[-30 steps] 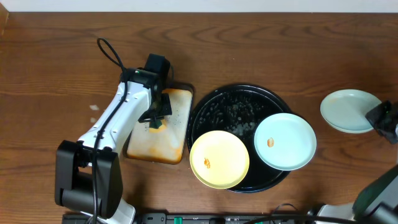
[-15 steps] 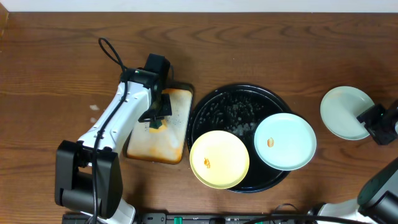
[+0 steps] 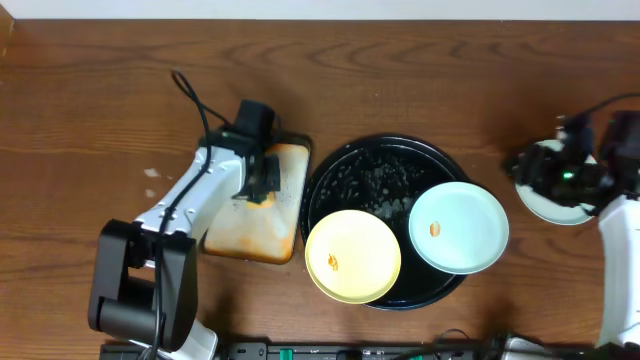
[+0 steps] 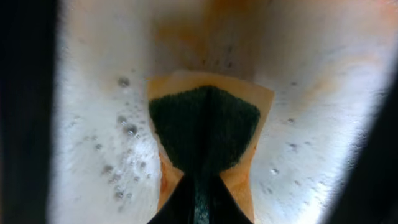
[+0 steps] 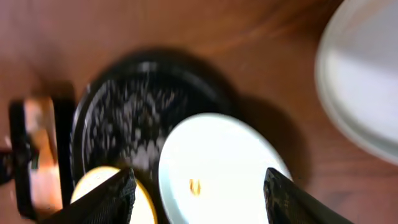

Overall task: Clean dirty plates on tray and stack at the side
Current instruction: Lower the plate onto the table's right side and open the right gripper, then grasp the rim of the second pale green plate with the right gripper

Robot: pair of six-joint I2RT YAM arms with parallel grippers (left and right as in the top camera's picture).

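On the black tray [image 3: 372,170] lie a pale yellow plate [image 3: 352,256] and a mint-green plate [image 3: 458,227], each with an orange smear. The right wrist view shows the same tray [image 5: 134,93], the mint plate [image 5: 224,155] and the yellow plate's edge [image 5: 144,208]. A third mint plate [image 3: 562,208] rests on the table at the right, also seen at the right wrist view's edge [image 5: 367,81]. My right gripper [image 3: 530,168] hovers over that plate's left part, open and holding nothing [image 5: 199,180]. My left gripper [image 3: 262,182] is shut on a green sponge [image 4: 205,130].
A white rectangular tray [image 3: 250,235] with orange stains and soap bubbles [image 4: 99,124] sits left of the black tray, under the sponge. A black cable [image 3: 195,95] loops behind the left arm. Bare wooden table [image 3: 80,130] lies at the far left and along the back.
My right gripper has opened and the arm has swung up and left over the side plate. The left arm has shifted slightly, still pinching the sponge.
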